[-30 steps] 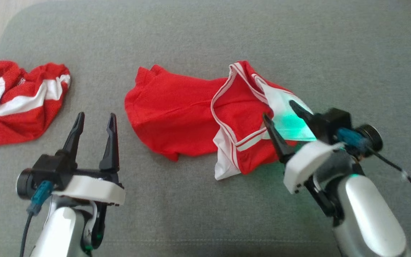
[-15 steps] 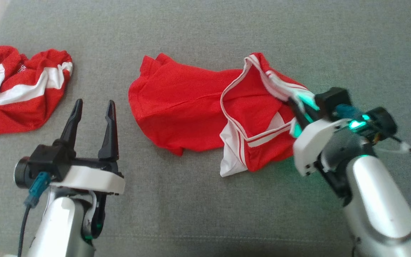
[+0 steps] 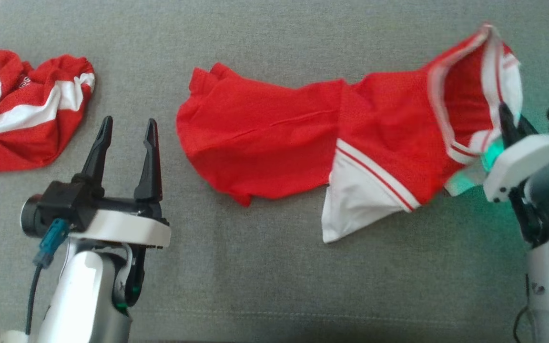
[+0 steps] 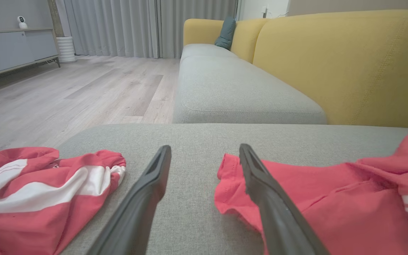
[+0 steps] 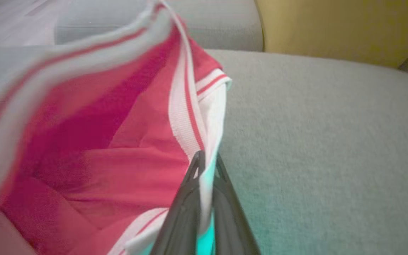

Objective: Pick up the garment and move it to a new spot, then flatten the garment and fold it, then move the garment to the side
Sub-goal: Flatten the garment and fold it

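1. the red garment (image 3: 274, 143) lay stretched across the grey cushion (image 3: 274, 286), from the cushion's middle to its right side. its left part was flat on the cushion and its right end was lifted off it.
2. the right gripper (image 3: 510, 124) hung over the cushion's right side. its fingers were pinched almost together on the garment's striped trim (image 5: 186, 117); the r. wrist view showed the white edge running btwn the two tips.
3. above that grip the striped opening gaped upward, off the cushion, and was blurred.
4. a white panel (image 3: 355, 209) w/ a red stripe, part of the same garment, lay on the cushion right of its middle, toward the front.
5. the left gripper (image 3: 127, 126) sat over the cushion's left front. its fingers were spread wide w/ nothing btwn them, and it touched no cloth.
6. a second garment (image 3: 22, 124), crumpled, red w/ white bands, lay at the cushion's left end, well apart from the first.
7. a green glow (image 3: 491, 152) tinted the cloth and the cushion under the right gripper.
8. beyond the cushion's far edge, in the l. wrist view, were a yellow backrest (image 4: 331, 63) and a wood floor (image 4: 66, 92).
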Controlling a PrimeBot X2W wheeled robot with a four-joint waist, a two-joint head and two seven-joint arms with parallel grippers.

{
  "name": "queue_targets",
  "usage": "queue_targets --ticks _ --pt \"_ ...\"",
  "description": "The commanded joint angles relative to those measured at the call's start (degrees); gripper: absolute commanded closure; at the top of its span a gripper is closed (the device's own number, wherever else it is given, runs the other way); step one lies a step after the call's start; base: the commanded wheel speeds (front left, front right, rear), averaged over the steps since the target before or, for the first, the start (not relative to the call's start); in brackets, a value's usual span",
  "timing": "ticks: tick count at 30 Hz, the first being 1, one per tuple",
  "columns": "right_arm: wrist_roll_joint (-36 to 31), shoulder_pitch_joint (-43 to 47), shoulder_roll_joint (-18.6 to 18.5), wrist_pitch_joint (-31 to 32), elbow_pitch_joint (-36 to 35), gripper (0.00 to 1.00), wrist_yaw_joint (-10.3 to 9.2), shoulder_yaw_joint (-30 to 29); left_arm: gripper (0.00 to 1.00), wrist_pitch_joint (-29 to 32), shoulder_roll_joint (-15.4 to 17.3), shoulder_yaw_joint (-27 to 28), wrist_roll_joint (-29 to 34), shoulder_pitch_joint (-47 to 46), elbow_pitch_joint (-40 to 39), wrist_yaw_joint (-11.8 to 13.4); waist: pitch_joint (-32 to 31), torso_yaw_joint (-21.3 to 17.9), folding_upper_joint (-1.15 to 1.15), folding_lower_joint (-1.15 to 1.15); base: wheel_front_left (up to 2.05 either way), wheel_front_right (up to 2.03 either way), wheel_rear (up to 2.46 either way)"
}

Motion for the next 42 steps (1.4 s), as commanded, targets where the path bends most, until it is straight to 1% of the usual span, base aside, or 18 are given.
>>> queue_targets --ticks 1,3,4,5,6,7,10,14,17,20,26,30,36,42 --pt "-0.02 -0.88 -0.73 -1.39 0.19 1.0 -0.05 -0.62 0.0 -0.44 0.38 2.68 0.51 -2.19 -1.86 -0.39 0.18 0.1 0.0 0.0 0.0 0.0 0.0" --pt "-0.04 -0.59 -0.74 -2.87 3.38 1.0 -0.05 -2.79 0.0 -0.44 0.17 2.8 0.72 -2.27 -1.81 -0.61 0.33 0.14 0.0 0.0 0.0 0.0 0.0" --pt "-0.04 -0.59 -0.74 -2.87 3.38 1.0 -0.05 -2.79 0.0 -0.44 0.17 2.8 0.72 -2.27 -1.81 -0.61 0.33 0.14 0.0 0.0 0.0 0.0 0.0" --pt "-0.39 -0.51 -0.86 -3.83 4.73 0.73 -0.05 -3.69 0.0 -0.44 0.1 2.88 0.81 -2.28 -1.8 -0.73 0.4 0.1 0.0 0.0 0.0 0.0 0.0" --pt "-0.48 -0.46 -0.69 -4.83 6.04 0.26 -0.05 -4.56 0.0 -0.44 0.06 3.0 0.91 -2.27 -1.77 -0.83 0.42 0.02 0.0 0.0 0.0 0.0 0.0" --pt "-0.53 -0.43 -0.48 -5.89 7.18 0.0 -0.05 -5.33 0.0 -0.44 0.03 3.12 1.01 -2.24 -1.71 -0.92 0.42 -0.09 0.0 0.0 0.0 0.0 0.0" --pt "-0.95 -0.43 0.29 -9.5 9.5 0.0 -0.05 -7.19 0.0 -0.44 -0.02 3.52 1.35 -1.96 -1.47 -1.11 0.11 -0.64 0.0 0.0 0.0 0.0 0.0" --pt "-0.16 -0.16 1.67 -15.49 8.76 0.0 -0.05 -8.03 0.0 -0.44 -0.04 3.96 1.78 -1.15 -1.11 -1.25 -0.89 -1.44 0.0 0.0 0.0 0.0 0.0" --pt "1.12 0.88 2.1 -19.13 5.38 0.0 -0.05 -6.16 0.0 -0.44 0.01 4.24 2.05 -0.4 -0.85 -1.37 -1.9 -1.97 0.0 0.0 0.0 0.0 0.0" --pt "1.81 2.78 2.32 -20.95 -0.1 0.0 -0.05 -2.8 0.0 -0.44 0.14 4.6 2.27 0.53 -0.68 -1.33 -3.19 -2.63 0.0 0.0 0.0 0.0 0.0" --pt "2.73 8.23 2.95 -20.04 -11.91 0.0 -0.05 3.84 0.0 -0.44 0.33 4.76 2.67 2.29 -0.51 -1.28 -5.53 -3.39 0.0 0.0 0.0 0.0 0.0" --pt "2.97 12.26 3.56 -18.28 -17.14 0.0 -0.05 6.86 0.0 -0.44 0.5 4.7 2.8 3.27 -0.32 -1.33 -6.8 -3.69 0.0 0.0 0.0 0.0 0.0" --pt "3.61 17.47 4.4 -16.22 -21.03 0.0 -0.05 9.16 0.0 -0.44 0.54 4.38 2.87 4.75 0.08 -1.28 -8.18 -3.95 0.0 0.0 0.0 0.0 0.0" --pt "3.76 19.36 4.76 -15.35 -22.68 0.0 -0.05 9.39 0.0 -0.44 0.58 4.1 2.74 5.63 0.36 -1.15 -8.52 -4.1 0.0 0.0 0.0 0.0 0.0"
